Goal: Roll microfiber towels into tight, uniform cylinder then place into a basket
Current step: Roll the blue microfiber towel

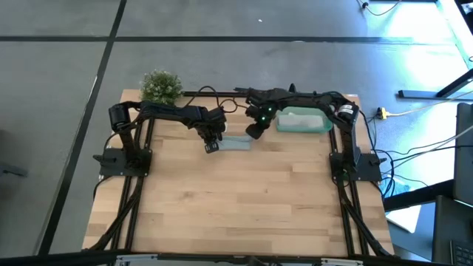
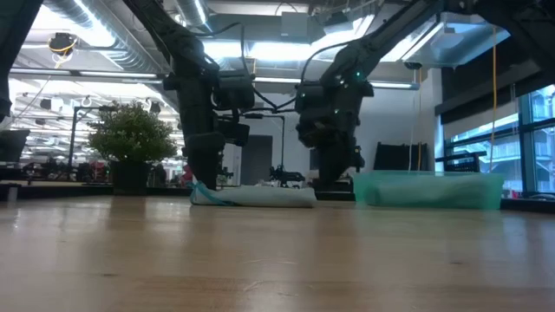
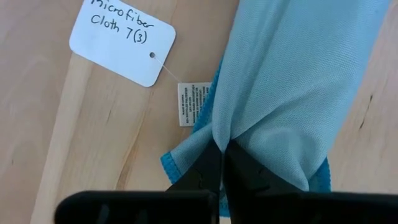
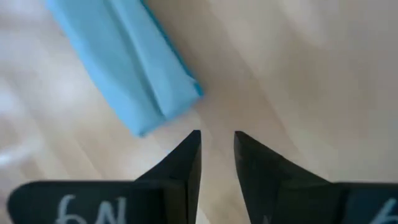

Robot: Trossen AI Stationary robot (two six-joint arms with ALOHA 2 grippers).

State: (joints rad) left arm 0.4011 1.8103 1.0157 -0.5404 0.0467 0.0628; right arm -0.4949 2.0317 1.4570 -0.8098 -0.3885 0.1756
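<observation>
High view: potted plant at far corner; basket beside right gripper.
Left gripper: pinched on folded microfiber towel, its paper tag alongside.
Right gripper: fingers slightly apart, apparently touching nothing.

Bright, even light from overhead ceiling strips, glaring white in the low view. Strong blue-white glare across the floor at the high view's upper right. Soft, faint shadows on the table. Near tabletop blurred in the low view; right wrist view soft throughout, left wrist view sharp.
</observation>
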